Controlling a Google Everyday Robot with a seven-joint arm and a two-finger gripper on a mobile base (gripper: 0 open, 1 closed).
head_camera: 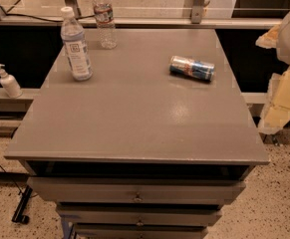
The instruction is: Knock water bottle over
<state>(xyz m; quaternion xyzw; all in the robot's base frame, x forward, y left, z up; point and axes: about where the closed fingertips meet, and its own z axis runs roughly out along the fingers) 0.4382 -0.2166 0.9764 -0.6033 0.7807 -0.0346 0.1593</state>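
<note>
Water bottle (104, 18) upright, long axis vertical, cap up, jaws at right edge, state unclear

My gripper (284, 96) sits at 3 o'clock, off the table (134, 128); centre & 6 free; water bottle (104, 21) at 11, taller bottle (76, 46) at 10, can (192, 67) at 2 obstruct.

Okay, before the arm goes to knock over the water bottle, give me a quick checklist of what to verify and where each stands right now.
1. Water bottle upright near the table's far edge: ok.
2. Target stands apart from the taller bluish bottle to its front left: ok.
3. Gripper at the view's right edge, beside the table, touching nothing: ok.
4. Straight path to the target: not ok, the can lies on its side roughly in line.
5. Bottle will land on the table, not behind it: cannot tell.
</note>
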